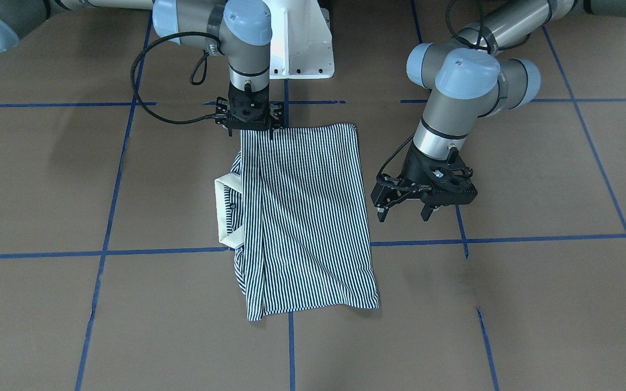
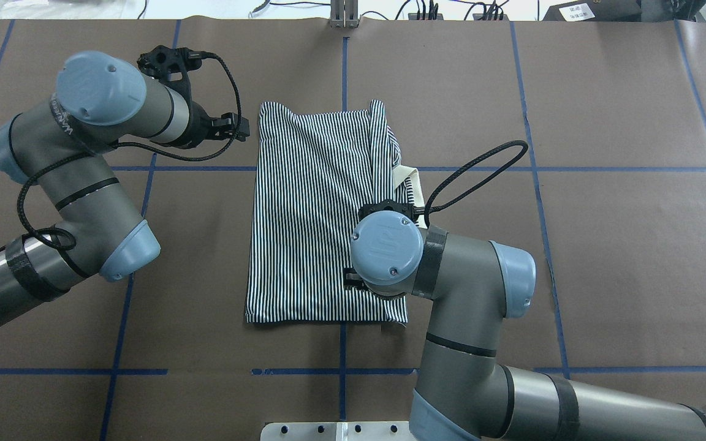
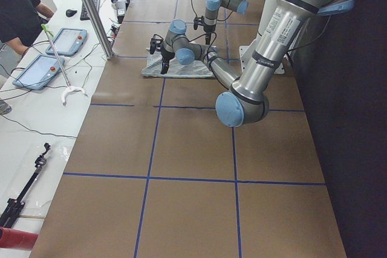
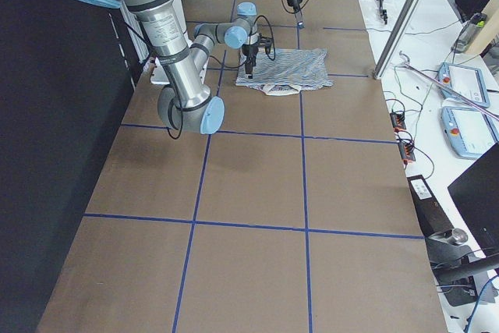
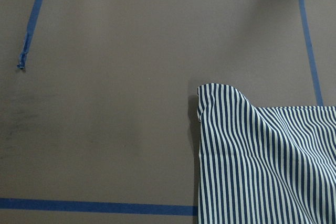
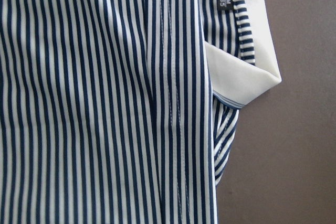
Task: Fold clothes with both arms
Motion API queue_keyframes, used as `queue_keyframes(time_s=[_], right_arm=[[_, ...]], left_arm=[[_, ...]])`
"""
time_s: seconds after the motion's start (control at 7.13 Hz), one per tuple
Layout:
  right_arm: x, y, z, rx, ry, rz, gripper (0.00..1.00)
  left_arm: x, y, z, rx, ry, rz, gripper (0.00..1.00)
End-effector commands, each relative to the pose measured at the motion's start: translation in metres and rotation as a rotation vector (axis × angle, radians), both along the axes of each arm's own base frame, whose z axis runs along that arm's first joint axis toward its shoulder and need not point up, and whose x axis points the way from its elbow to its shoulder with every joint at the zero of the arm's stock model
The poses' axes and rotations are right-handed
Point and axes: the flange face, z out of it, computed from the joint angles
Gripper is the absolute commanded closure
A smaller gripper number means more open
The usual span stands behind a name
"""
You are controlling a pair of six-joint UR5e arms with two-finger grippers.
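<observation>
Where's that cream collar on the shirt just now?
In the front-facing view the collar pokes out at the left edge of the shirt, on the robot's right side.

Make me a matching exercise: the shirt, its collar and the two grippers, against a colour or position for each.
1 shirt
2 collar
3 left gripper
4 right gripper

A cream
B open, off to the side of the cloth
C navy-and-white stripes
D over the shirt's edge

Pairs: 1-C, 2-A, 3-B, 4-D

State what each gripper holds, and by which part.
Left gripper: open, nothing. Right gripper: down at the shirt's robot-side edge; open, nothing.
</observation>
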Motion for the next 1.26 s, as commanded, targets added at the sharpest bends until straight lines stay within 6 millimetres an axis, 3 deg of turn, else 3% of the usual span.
queue_keyframes(time_s=[0.0,0.42,1.12], right_arm=[[-0.008,0.009,0.014,0.047,0.073,-0.101,0.0],[-0.021,0.005,0.03,0.072,0.116,-0.161,0.0],[-0.018,0.0,0.041,0.075,0.138,-0.174,0.0]], left_arm=[[0.004,0.003,0.002,-0.004,-0.002,0.006,0.0],[0.006,0.005,0.002,-0.007,0.002,0.01,0.0],[0.01,0.005,0.005,-0.008,-0.001,0.015,0.0]])
